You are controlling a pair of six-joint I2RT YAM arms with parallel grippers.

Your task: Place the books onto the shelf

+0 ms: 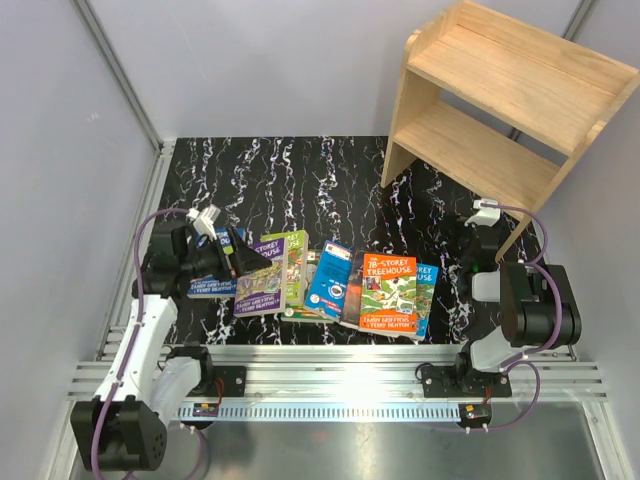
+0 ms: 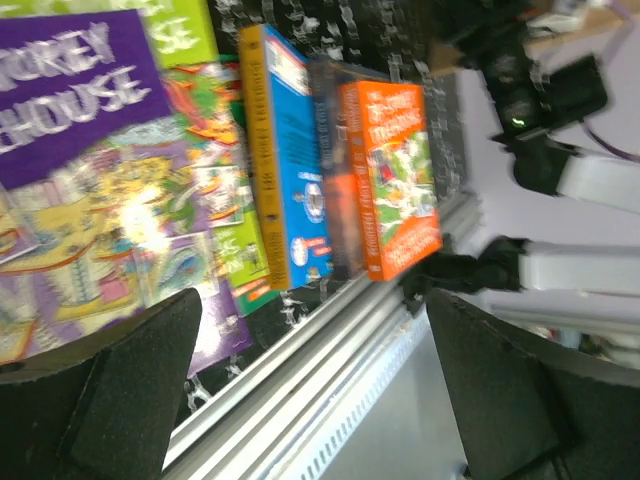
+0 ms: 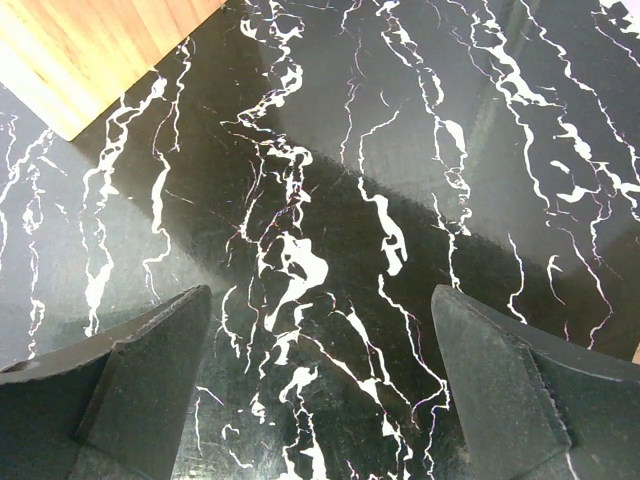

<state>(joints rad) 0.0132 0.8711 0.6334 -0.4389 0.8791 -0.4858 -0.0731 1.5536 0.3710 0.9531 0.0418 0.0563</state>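
Several books lie flat in an overlapping row near the table's front edge: a purple one, a green one, a blue one and an orange "Treehouse" one. The light wooden shelf stands empty at the back right. My left gripper hovers open over the left end of the row. Its wrist view shows the purple book, the blue book and the orange book beyond the empty left gripper. My right gripper is open over bare table by the shelf's foot.
The table is black with white veins; an aluminium rail runs along its front edge. Grey walls enclose the left, back and right. In the right wrist view the open right gripper faces the tabletop, with a corner of the shelf wood at top left.
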